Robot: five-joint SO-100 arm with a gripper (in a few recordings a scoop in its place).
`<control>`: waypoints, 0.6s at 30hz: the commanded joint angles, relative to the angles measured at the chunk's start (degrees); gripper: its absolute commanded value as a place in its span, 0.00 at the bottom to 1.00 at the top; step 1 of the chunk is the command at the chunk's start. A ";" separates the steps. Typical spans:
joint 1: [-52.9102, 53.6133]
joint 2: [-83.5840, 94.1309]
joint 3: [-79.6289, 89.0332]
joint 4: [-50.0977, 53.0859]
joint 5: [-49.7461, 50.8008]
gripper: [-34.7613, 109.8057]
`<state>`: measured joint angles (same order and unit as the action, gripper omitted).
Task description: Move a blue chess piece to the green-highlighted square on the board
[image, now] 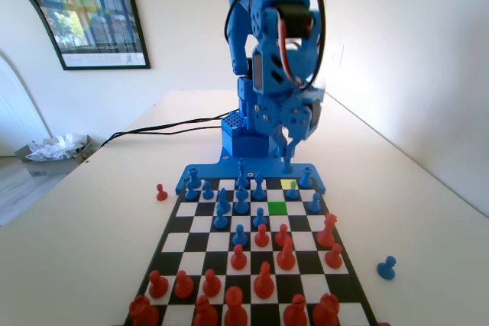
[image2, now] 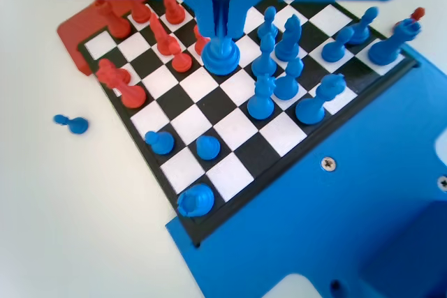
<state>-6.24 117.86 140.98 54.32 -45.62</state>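
Blue chess piece (image2: pixel 221 55) glossy plastic (red pieces (image2: pixel 124 88) likewise); board (image2: pixel 241 113) smooth; table (image2: pixel 63 214) matt white.

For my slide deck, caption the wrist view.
The hand is shut on a blue chess piece, lifted above the board.
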 commanded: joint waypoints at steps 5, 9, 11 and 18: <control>0.62 -9.76 -5.80 -5.01 -1.14 0.25; 0.18 -13.54 -6.59 -7.38 -1.14 0.25; -0.35 -14.68 -6.59 -8.35 -1.05 0.25; -2.20 -20.13 -8.79 -9.67 -0.97 0.25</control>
<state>-7.56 98.17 137.29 44.21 -45.62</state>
